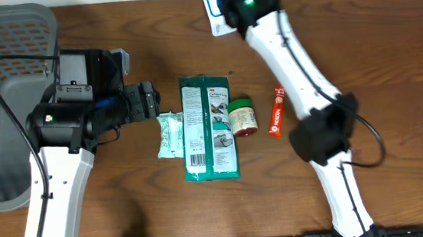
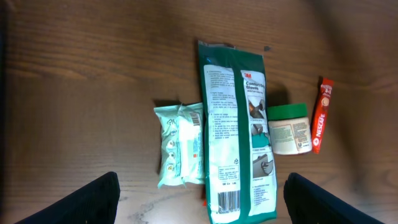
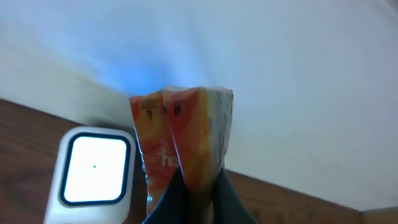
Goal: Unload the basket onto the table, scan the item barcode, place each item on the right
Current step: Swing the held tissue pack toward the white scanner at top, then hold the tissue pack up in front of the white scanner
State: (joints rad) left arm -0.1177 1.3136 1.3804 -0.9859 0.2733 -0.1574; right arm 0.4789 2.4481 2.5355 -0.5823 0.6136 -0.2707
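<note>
My right gripper [image 3: 200, 194] is shut on an orange packet [image 3: 186, 127], which stands upright between the dark fingers [image 3: 233, 202]. Just left of the packet is the white scanner [image 3: 93, 171] with its screen lit. Seen from overhead, the right arm reaches to the table's far edge beside the scanner [image 1: 213, 9], and the packet is out of view. My left gripper [image 2: 202, 190] hangs open above the table. A green 3M pack [image 2: 236, 130] with its barcode showing lies between and beyond its fingers [image 2: 93, 202].
The green 3M pack [image 1: 209, 126] lies mid-table, with a pale mint wipes pack [image 1: 171, 133] on its left. A green-lidded jar [image 1: 242, 117] and a red Nescafe stick [image 1: 275, 111] lie to its right. A grey basket [image 1: 5, 44] stands at the far left.
</note>
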